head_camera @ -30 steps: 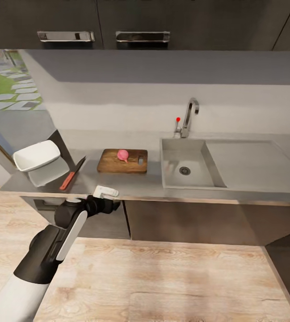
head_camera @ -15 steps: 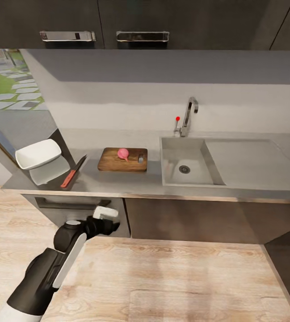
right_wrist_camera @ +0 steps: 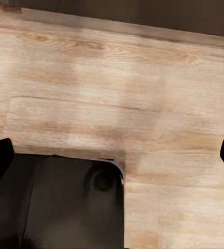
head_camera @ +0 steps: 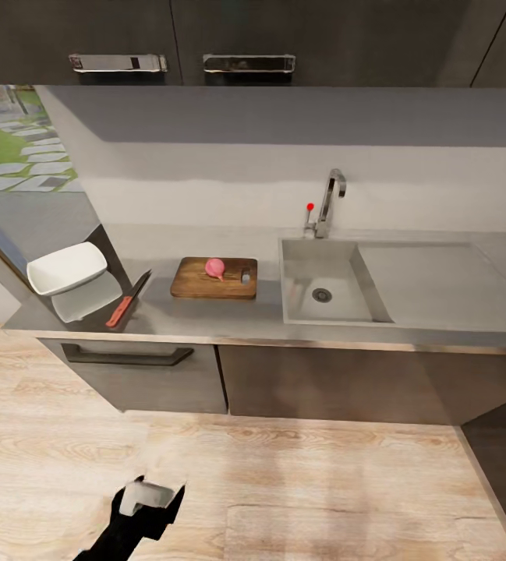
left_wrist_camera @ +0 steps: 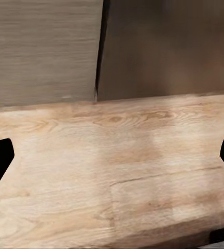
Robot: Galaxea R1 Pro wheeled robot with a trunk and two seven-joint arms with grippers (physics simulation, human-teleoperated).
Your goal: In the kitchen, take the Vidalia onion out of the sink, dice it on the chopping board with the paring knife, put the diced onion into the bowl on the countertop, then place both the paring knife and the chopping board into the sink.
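left pincer (left_wrist_camera: 112, 155): fingers wide apart, empty, over floor (left_wrist_camera: 117, 171) | right pincer (right_wrist_camera: 112, 155): apart, empty | onion (head_camera: 214, 269) on chopping board (head_camera: 198, 287)

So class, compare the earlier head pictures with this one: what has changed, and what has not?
The left arm dropped away from the countertop edge; its left gripper now hangs low over the wooden floor, holding nothing. The onion, chopping board, paring knife, bowl and sink stayed put.
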